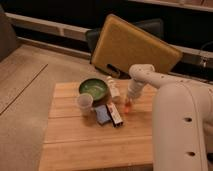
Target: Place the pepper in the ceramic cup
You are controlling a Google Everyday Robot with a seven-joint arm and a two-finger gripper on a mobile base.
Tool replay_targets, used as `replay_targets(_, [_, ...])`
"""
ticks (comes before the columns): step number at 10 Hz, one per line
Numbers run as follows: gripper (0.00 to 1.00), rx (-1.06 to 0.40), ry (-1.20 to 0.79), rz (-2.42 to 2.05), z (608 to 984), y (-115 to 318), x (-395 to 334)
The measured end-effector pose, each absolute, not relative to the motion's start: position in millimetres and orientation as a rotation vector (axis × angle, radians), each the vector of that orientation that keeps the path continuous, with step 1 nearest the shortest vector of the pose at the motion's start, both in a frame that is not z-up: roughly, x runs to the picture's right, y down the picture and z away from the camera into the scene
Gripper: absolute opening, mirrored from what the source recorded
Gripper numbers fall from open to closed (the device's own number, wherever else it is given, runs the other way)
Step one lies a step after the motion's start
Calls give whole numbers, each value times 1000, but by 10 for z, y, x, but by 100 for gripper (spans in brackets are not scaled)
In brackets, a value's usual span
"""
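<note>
The pepper [127, 107] is a small red-orange shape just above the wooden table [90, 145], right of the middle. My gripper [128, 103] reaches down from the white arm [150, 80] and is shut on the pepper just above the table. The ceramic cup [84, 103], off-white and round, stands upright to the left of the pepper, with two small boxes between them.
A green bowl [93, 88] sits just behind the cup. A blue packet [102, 115] and a dark box with a white-red label [115, 114] lie between cup and pepper. A pale bottle [114, 89] lies right of the bowl. A yellow cushioned chair [135, 47] leans behind the table.
</note>
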State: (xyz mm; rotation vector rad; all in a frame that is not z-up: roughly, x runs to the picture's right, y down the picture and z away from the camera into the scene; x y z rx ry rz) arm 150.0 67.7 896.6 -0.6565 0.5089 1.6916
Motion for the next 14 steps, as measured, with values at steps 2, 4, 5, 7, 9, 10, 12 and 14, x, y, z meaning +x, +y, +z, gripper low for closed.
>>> replay_targets(2, [0, -561, 422, 1649, 8730, 155, 1384])
replay_targets(4, [0, -486, 335, 1572, 8549, -304, 1170])
replay_targets(5, [0, -473, 300, 1537, 8510, -432, 1023])
replay_targets(7, [0, -481, 239, 1459, 8493, -561, 659])
replay_targets(9, [0, -527, 160, 1364, 8533, -635, 66])
replay_targets(10, [0, -547, 134, 1335, 8548, -642, -139])
replay_targets(12, [0, -573, 109, 1310, 8560, -626, -373])
replay_targets(14, [0, -567, 112, 1312, 8566, -633, -325])
